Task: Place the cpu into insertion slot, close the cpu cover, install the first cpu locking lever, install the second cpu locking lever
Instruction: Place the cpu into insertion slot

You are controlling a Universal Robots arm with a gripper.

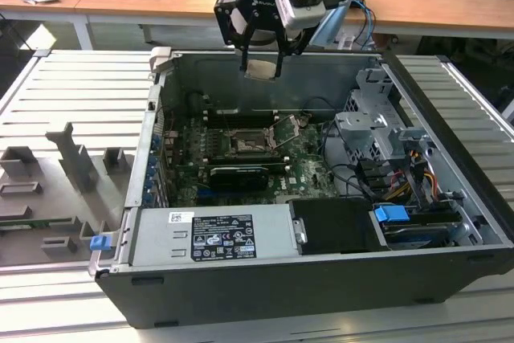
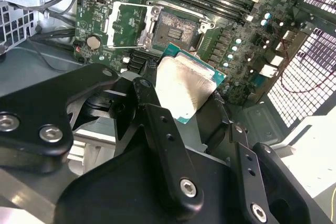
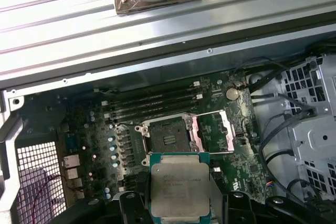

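Above the open case (image 1: 321, 279), the tool (image 1: 261, 66) is clamped on the cpu (image 3: 180, 190), held flat. The slot (image 3: 168, 139) lies well below, not quite underneath, with its cover (image 3: 196, 129) swung open.

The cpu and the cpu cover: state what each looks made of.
The cpu: dull silver metal lid, hazily reflective, on a thin green board edge, likely laminate. The cpu cover: thin bare sheet metal, probably steel, catching bright glints along its frame.
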